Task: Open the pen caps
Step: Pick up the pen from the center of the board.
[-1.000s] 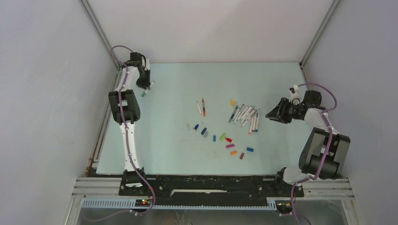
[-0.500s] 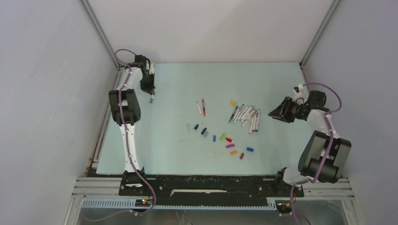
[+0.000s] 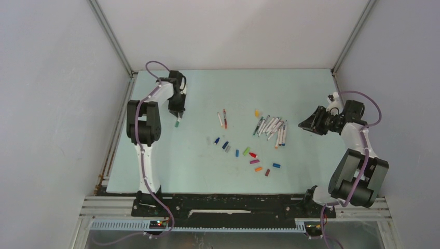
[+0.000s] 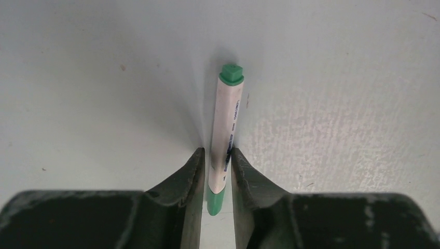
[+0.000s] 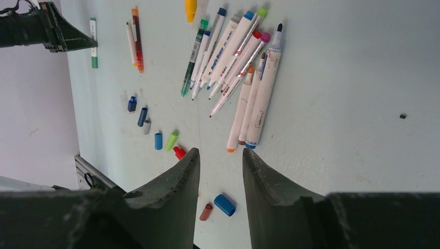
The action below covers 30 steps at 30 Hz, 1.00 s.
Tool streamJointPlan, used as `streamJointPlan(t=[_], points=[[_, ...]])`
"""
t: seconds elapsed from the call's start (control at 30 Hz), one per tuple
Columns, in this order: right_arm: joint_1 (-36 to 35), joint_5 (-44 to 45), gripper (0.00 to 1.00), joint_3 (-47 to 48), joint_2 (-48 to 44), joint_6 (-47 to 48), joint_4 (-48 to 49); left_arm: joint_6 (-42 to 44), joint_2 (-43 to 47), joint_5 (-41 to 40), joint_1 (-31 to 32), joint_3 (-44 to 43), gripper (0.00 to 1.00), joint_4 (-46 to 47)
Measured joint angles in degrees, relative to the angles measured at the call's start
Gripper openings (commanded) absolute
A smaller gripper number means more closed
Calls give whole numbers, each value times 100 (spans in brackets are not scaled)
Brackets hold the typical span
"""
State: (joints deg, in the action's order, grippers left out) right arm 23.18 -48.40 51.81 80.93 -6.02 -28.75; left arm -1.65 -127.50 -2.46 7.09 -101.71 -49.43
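My left gripper (image 3: 178,117) is shut on a white pen (image 4: 226,124) with green at both ends, near the table's far left. The pen sticks out past the fingertips (image 4: 198,157), its far green end (image 3: 177,124) low over the table. Loose pen caps (image 3: 252,154) in blue, green, red, magenta and orange lie scattered at mid-table; a blue cap (image 5: 224,204) and a reddish one (image 5: 206,211) show between my right fingers. My right gripper (image 3: 306,125) hangs open and empty, right of a pile of uncapped pens (image 3: 272,127).
Two slim pens (image 3: 222,118) lie apart left of the pile, and a yellow cap (image 3: 257,112) lies just behind it. Grey walls close in the table (image 3: 207,171) on the left, right and far sides.
My left arm has carried the green-ended pen from the far-left corner rightward and nearer, toward mid-table. The right gripper has drifted slightly to the right, still open.
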Motion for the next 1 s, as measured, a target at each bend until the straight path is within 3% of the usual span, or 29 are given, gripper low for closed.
streamJointPlan(t=[0.07,0.23,0.53,0.83,1.0], points=[[33,-31,38,0,-24,0,2,-37,0,9,-37,0,24,-7],[131,-83,38,0,-83,-2,2,-59,0,55,-74,-9,5,-94],[245,-525,41,0,-468,326,-81,-46,374,511,-85,376,0,164],[-28,-1945,46,0,-1182,2129,-769,-743,2855,1749,-83,2605,0,1921],[-1078,-2295,55,0,-1561,4181,-1648,-1657,3963,3053,118,4083,0,3517]])
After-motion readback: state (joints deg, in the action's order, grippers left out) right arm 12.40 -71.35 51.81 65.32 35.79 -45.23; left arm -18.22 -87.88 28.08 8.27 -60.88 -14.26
